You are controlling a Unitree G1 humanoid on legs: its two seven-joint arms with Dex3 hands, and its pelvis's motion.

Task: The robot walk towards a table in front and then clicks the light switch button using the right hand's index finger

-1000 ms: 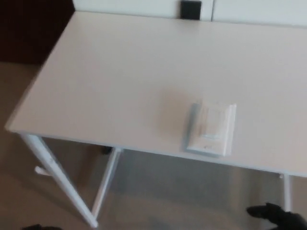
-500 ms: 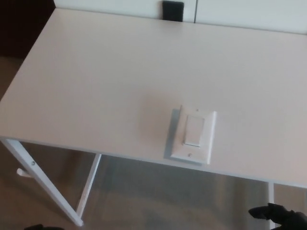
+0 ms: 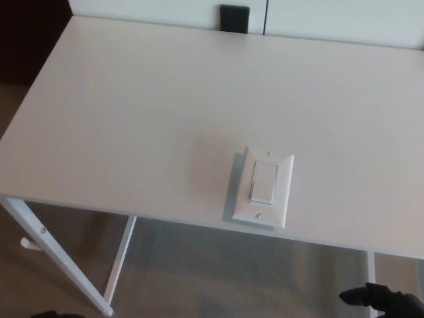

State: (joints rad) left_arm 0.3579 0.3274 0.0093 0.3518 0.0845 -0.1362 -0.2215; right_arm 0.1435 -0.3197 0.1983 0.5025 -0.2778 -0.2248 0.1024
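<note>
White surface: the table (image 3: 132,119) fills most of the head view, bare apart from the switch.
Landmark: the table's near edge; every place below is given against it.
Switch position: the light switch (image 3: 262,187) lies flat on the tabletop, just inside the near edge, toward its right part.
Switch look: white rectangular wall plate, raised slightly off the top, with one tall rocker in the middle and a small screw above and below it; plate sits a little askew to the edge.
Right hand: right hand (image 3: 384,301) shows only as a dark tip below the near edge, well apart from the switch; I cannot tell how its fingers stand.
Left hand: only a dark sliver at the bottom left of the view.
Progress: the approach looks far from done; nothing touches the rocker.
Remaining: lift the right hand over the edge, press with the index finger.
</note>
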